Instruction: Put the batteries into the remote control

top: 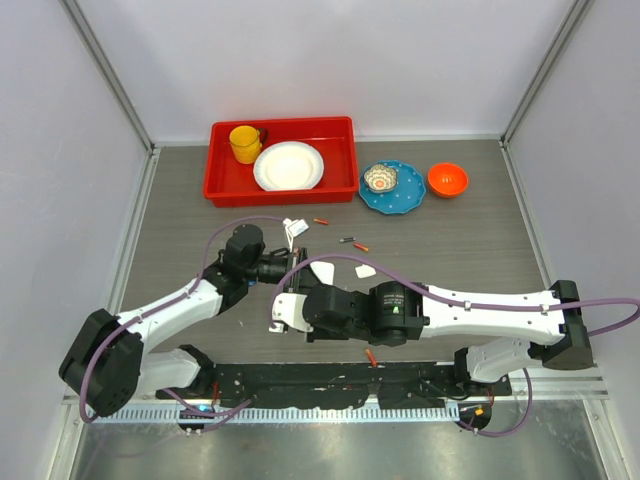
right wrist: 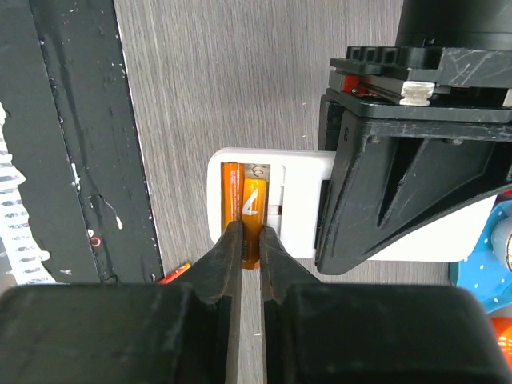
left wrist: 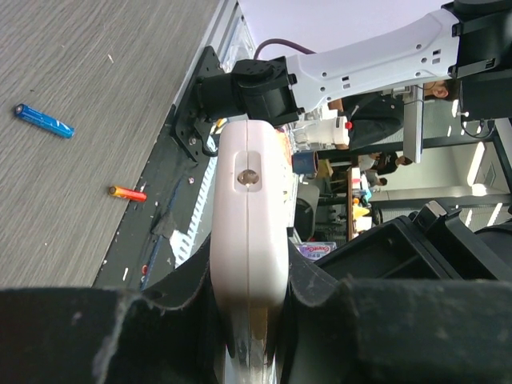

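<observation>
The right claw (right wrist: pixel 250 232), nearly shut, pinches an orange battery (right wrist: pixel 251 204) in the open compartment (right wrist: pixel 276 182) of the remote control (right wrist: pixel 302 200), beside a second orange cell (right wrist: pixel 230 192) seated there; the left claw (left wrist: pixel 250 304) is closed tight on the remote's other end; farther out on the worktop (top: pixel 450 240) lie loose batteries (top: pixel 347 240)

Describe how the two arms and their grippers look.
The left arm and the right arm have white shells and black joints; a purple cable runs along each. The left gripper and the right gripper are black, with two fingers.
</observation>
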Controlling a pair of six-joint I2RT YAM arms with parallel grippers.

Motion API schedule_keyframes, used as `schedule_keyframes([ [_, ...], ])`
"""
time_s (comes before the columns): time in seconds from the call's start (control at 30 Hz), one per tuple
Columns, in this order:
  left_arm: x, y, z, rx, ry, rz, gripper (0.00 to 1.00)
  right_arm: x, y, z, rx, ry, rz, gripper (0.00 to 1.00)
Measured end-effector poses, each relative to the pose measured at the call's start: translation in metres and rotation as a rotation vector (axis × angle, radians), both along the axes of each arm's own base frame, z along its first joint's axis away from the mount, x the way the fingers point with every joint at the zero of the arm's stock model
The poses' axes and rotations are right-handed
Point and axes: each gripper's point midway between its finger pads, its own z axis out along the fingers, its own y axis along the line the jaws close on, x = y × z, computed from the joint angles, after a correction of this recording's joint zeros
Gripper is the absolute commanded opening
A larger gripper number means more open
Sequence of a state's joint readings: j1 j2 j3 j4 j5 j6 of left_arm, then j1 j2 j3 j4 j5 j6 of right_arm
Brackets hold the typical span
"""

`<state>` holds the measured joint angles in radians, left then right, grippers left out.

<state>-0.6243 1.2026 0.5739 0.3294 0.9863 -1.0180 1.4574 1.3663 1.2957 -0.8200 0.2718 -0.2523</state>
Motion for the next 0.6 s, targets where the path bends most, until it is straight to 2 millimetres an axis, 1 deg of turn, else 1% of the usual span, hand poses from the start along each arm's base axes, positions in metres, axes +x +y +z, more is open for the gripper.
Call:
schedule_keyframes([
  [0.1, -0.0003, -0.001, 0.0004, -0.001, -0.004, 0.001, 0.0, 0.0015, -0.0001, -0.0002, 0.0, -0.002, -0.005, 0.01],
  [0.13, -0.0001, -0.0014, 0.001, -0.003, -0.007, 0.002, 0.0, 0.002, -0.0001, -0.0002, 0.0, -0.002, -0.007, 0.02],
  [0.2, 0.0004, -0.0022, 0.0018, -0.007, -0.012, 0.006, 0.0, 0.0027, 0.0004, 0.0002, 0.003, -0.003, -0.009, 0.07],
  [0.23, 0.0007, -0.0025, 0.0022, -0.008, -0.015, 0.007, 0.0, 0.003, 0.0005, 0.0002, 0.004, -0.002, -0.01, 0.13],
  [0.33, 0.0006, -0.0028, 0.0022, -0.01, -0.017, 0.008, 0.0, 0.0033, 0.001, 0.0, 0.006, -0.003, -0.011, 0.22],
  [0.53, 0.0017, -0.0031, 0.0021, -0.012, -0.009, 0.018, 0.0, 0.0038, 0.0024, 0.0004, 0.013, -0.005, -0.013, 0.36],
  [0.6, 0.003, -0.0035, 0.0025, -0.013, -0.013, 0.024, 0.0, 0.0036, 0.004, 0.0011, 0.021, -0.003, -0.015, 0.38],
])
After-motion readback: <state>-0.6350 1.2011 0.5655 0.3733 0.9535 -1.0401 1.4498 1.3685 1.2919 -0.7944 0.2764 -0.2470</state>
